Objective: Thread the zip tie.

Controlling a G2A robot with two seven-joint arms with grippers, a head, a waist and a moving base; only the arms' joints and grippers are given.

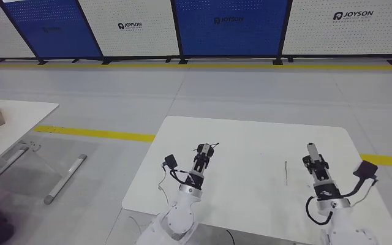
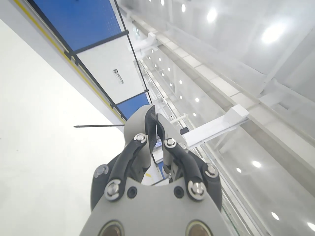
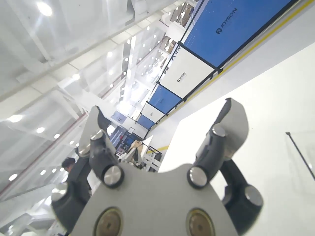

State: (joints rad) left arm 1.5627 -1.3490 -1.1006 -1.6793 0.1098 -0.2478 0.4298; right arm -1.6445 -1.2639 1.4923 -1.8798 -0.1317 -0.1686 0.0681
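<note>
Blue and white panels [image 1: 233, 27] close off the far side of the hall, and a yellow line [image 1: 92, 132] crosses the grey floor behind the table [image 1: 257, 141]. I note a second table [image 1: 18, 119] well apart, at the left edge of the top view.

Item one: a loose tie [image 1: 286, 173] lies flat and straight on the white table between the two arms, nearer the right one. It runs roughly away from the robot. In the right wrist view I see it [image 3: 299, 152] as a thin black line on the surface, off to one side of the fingers and touching neither.

Item two: the left gripper [image 1: 204, 150] sits over the near-left part of the table. Its fingers are pressed together on the zip tie [image 1: 211, 146]. From the left wrist view, the gripper [image 2: 153, 114] has a thin black run of strap pinched between the ribbed pads, and the pointed tail [image 2: 98, 125] sticks out sideways past the fingertips, seen against the white table. I cannot tell whether that tail touches the surface.

Item three: the right gripper [image 1: 312, 149] sits over the near-right part of the table, beside the loose tie. In its own view the gripper [image 3: 162, 106] has its fingers spread wide apart and grips nothing.
</note>
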